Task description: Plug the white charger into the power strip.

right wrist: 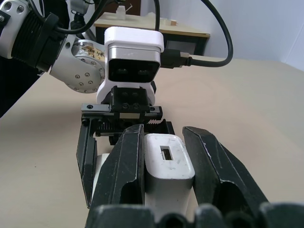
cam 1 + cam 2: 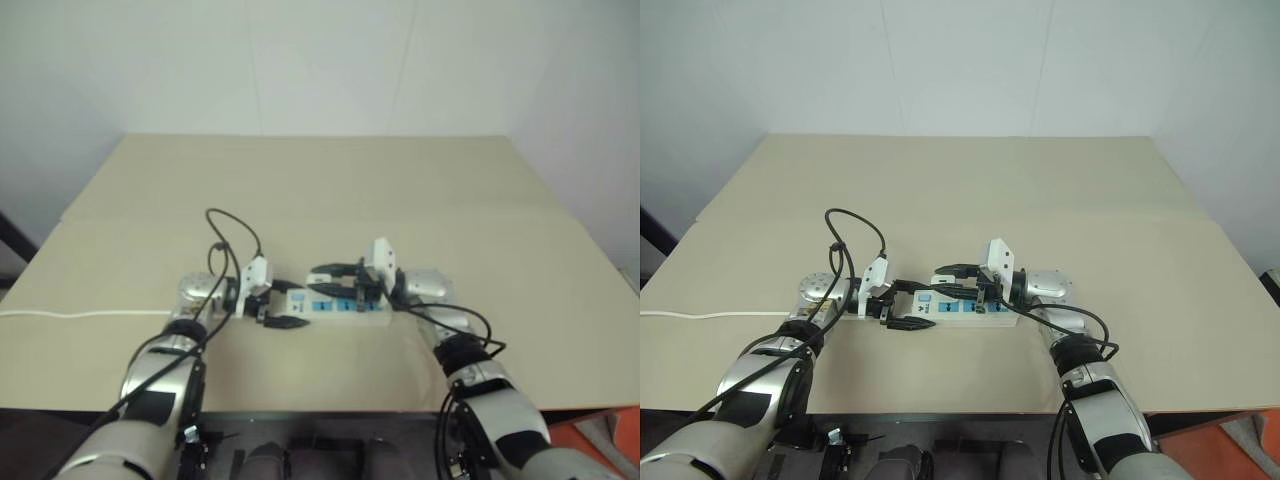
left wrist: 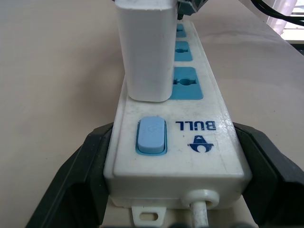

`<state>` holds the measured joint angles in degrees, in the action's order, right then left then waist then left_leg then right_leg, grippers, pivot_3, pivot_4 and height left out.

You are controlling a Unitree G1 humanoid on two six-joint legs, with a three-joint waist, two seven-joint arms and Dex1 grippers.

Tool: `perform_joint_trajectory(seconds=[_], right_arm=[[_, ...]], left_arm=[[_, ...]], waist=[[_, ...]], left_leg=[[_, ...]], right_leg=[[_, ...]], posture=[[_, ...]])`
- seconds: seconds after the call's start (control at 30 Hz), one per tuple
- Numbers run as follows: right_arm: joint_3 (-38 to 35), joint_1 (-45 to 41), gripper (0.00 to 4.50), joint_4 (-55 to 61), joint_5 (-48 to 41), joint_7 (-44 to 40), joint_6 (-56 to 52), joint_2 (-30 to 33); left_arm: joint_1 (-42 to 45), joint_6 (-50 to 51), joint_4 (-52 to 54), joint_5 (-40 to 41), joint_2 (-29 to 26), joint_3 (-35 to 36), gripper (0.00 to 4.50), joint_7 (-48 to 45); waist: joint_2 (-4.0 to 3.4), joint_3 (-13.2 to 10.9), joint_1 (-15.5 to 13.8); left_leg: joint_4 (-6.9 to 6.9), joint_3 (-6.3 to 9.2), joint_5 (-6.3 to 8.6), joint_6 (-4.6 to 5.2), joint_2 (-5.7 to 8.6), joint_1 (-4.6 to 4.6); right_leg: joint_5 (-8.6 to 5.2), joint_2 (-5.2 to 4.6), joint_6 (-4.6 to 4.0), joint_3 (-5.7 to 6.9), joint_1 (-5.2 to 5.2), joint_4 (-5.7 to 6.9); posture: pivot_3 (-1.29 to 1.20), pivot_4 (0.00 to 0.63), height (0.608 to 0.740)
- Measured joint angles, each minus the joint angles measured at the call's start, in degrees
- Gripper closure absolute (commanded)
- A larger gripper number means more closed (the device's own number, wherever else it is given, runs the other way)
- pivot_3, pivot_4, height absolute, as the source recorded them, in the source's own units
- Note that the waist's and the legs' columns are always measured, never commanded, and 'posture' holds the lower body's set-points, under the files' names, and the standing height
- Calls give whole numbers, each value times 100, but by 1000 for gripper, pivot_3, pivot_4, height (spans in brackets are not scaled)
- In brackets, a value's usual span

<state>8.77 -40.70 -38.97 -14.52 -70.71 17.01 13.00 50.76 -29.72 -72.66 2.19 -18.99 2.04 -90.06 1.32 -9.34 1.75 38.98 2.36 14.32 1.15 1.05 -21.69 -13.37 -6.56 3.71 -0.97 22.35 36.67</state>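
Long white plastic power strip with blue sockets (image 3: 190, 118) near tabletop (image 2: 330, 180) front edge, switch end clamped by left end effector (image 2: 902, 305). Small white rectangular plastic charger (image 1: 167, 161), pinched by right end effector (image 1: 164, 156), stands over socket beside switch. Both light, rigid, smooth; hold charger by flat sides.

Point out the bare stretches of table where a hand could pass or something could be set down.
Free: the table beyond the power strip to the far edge, plus its right side. Crowded: the near middle, where both grippers meet over the strip and white charger; a white cord crosses the left.

Beige table (image 2: 300, 180), power strip (image 2: 335, 310) near its front edge, thin white cord (image 2: 80, 314) leftward.
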Motion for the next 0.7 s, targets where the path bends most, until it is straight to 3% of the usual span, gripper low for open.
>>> perform_joint_trajectory(seconds=[0.5,0.7], right_arm=[[-43,0,3401,-34,-31,-133,-164,-19],[-29,108,1530,-173,32,-209,-499,-11]], left_arm=[[-9,0,-3,0,-2,0,1218,3],[-12,-15,2,8,28,8,1218,-48]], waist=[[-1,2,11],[-2,2,-13]], left_leg=[[-2,27,0,0,2,6],[-6,33,0,0,2,-1]], right_leg=[[0,0,0,1,-6,-1],[-1,2,0,3,-4,0]], posture=[[0,150,740],[0,150,740]])
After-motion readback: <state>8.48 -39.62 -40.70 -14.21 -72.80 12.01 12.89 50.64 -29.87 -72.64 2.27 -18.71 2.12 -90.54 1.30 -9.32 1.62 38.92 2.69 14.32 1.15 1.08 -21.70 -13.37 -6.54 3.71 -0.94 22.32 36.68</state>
